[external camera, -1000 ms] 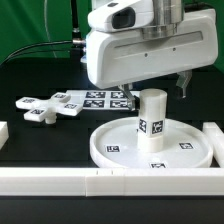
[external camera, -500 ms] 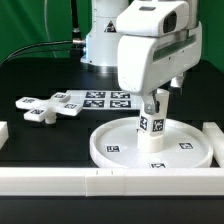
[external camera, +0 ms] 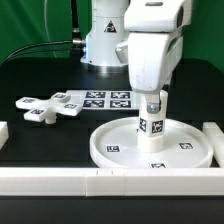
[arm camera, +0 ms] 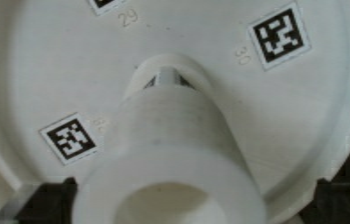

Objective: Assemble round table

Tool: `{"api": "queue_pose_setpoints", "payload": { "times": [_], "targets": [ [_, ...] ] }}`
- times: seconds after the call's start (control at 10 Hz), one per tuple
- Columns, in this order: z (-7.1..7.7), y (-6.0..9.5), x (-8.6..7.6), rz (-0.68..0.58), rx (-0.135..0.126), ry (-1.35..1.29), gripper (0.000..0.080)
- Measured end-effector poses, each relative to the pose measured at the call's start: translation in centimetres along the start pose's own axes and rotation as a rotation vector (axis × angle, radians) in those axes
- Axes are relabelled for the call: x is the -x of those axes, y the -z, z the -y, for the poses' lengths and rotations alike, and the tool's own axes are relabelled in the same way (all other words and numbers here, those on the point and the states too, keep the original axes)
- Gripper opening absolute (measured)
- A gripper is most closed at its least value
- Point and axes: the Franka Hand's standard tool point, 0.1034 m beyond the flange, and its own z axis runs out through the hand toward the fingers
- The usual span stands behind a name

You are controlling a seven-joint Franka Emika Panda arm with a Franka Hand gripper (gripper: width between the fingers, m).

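The tool (external camera: pixel 152 103), jaws apart, straddles the square-tagged cylinder (external camera: pixel 152 135) upright in the disc (external camera: pixel 104 150).

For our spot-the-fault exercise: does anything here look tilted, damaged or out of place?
Nothing stands out. The cylinder stands upright at the centre of the disc, and the cross-shaped piece lies flat on the table, apart from the disc.

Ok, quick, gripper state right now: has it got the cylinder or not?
Gripper: open, with its fingers straddling the top of the upright cylinder. The wrist view shows a gap on the right side, so it is not clamped.
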Motion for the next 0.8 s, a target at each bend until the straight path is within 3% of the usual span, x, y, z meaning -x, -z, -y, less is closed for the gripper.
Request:
{"api": "queue_pose_setpoints", "payload": {
  "times": [0.2,0.6,0.8],
  "targets": [
    [-0.4,0.0,0.3,0.03,0.013,0.17,0.0649],
    [-0.2,-0.8,0.4,0.057,-0.011,0.361,0.0649],
    [-0.1,-1.0,0.4,0.062,-0.01,0.343,0.0649]
  ]
}}
